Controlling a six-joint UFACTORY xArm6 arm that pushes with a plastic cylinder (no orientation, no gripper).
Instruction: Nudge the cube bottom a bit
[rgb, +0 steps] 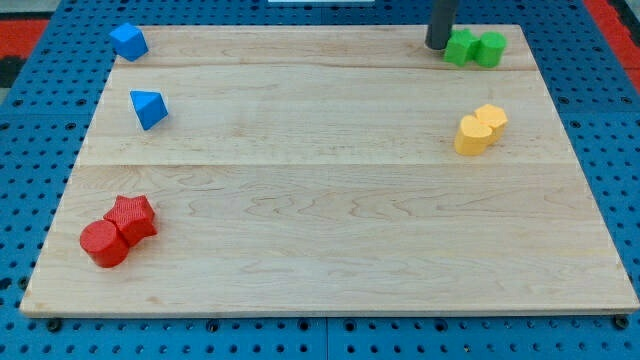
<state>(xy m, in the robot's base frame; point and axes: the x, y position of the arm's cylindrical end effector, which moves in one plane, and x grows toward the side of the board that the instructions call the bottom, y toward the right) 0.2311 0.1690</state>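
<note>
A blue cube (128, 41) sits at the top left corner of the wooden board (330, 230). My tip (437, 46) is at the view's top right, just left of the green star-like block (460, 48), far to the right of the cube. A blue triangular block (148, 108) lies below the cube.
A second green block (490, 48) touches the green star's right side. Two yellow blocks (480, 130) sit together at the right. A red star (132, 216) and a red cylinder (104, 243) sit together at the bottom left.
</note>
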